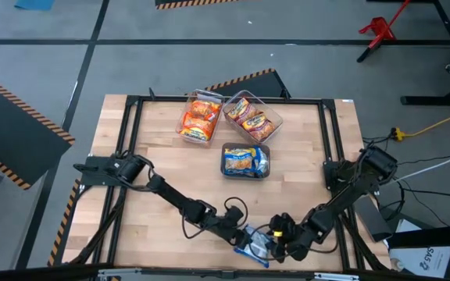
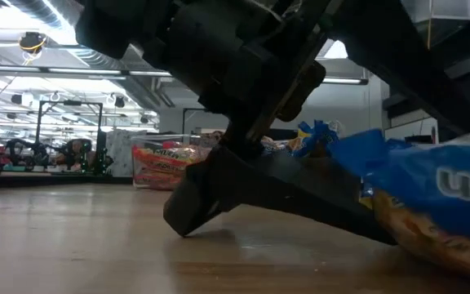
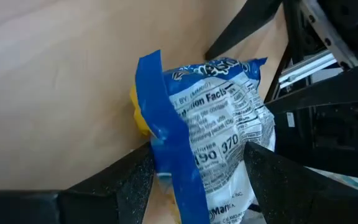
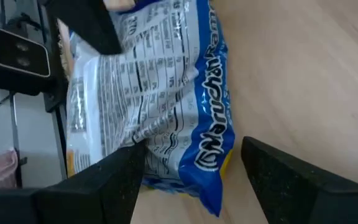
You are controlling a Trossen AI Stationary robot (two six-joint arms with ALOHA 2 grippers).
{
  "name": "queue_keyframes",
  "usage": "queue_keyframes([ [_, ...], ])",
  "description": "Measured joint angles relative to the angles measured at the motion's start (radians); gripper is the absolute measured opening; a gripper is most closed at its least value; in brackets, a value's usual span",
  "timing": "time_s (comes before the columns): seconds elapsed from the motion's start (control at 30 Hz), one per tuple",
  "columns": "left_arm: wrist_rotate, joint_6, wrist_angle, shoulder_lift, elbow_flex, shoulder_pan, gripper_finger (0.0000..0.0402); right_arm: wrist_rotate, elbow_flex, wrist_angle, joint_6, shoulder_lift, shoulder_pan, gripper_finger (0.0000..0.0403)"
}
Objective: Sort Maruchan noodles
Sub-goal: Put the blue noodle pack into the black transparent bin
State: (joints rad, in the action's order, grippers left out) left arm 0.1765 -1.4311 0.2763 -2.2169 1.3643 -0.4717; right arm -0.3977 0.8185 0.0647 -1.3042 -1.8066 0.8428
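Observation:
A blue-and-white Maruchan packet (image 1: 254, 247) lies close to the table's near edge, right of the middle, and both grippers meet at it. My left gripper (image 3: 197, 149) comes from the left, its fingers against the packet's two sides. My right gripper (image 4: 193, 146) comes from the right, open, with its fingers on either side of the same packet (image 4: 166, 93); whether they touch it I cannot tell. The low view shows the packet (image 2: 431, 188) resting on the wood. The other packets lie in two clear bins and a dark one. My left gripper pinches the blue-and-white packet across its width, one finger (image 3: 132, 177) on the blue sealed edge (image 3: 160, 140) and the other finger (image 3: 272, 174) on the white printed side (image 3: 238, 140). The fingers come in low from the table's left. The packet is crumpled between them.
Two clear bins and a dark one stand together toward the far middle of the table: one with orange-yellow packets (image 1: 198, 118), one with red-and-white packets (image 1: 251, 116), one with blue-and-white packets (image 1: 245, 161). A black frame rail (image 1: 131, 140) runs round the tabletop. Bare wood lies between the bins and the grippers.

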Motion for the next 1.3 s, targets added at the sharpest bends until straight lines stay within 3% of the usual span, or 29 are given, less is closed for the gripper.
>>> queue_keyframes([
  [0.33, -0.042, -0.063, 0.029, 0.0, 0.0, -0.002, 0.0232, 0.003, 0.0, -0.002, 0.026, -0.002, -0.013, 0.0273],
  [0.67, -0.074, -0.111, 0.095, 0.008, -0.001, 0.015, 0.0122, 0.017, 0.0, -0.012, 0.012, -0.001, -0.012, 0.0273],
  [0.8, -0.079, -0.115, 0.113, 0.014, 0.0, 0.018, 0.0095, 0.041, -0.002, -0.062, 0.007, 0.03, -0.014, 0.0273],
  [1.07, -0.164, -0.085, 0.159, 0.018, 0.02, 0.031, 0.0083, 0.129, -0.003, -0.252, 0.021, 0.276, 0.005, 0.0273],
  [1.3, -0.244, 0.05, 0.147, 0.019, 0.107, 0.08, 0.0049, -0.041, -0.003, -0.522, -0.052, 0.54, 0.084, 0.0273],
])
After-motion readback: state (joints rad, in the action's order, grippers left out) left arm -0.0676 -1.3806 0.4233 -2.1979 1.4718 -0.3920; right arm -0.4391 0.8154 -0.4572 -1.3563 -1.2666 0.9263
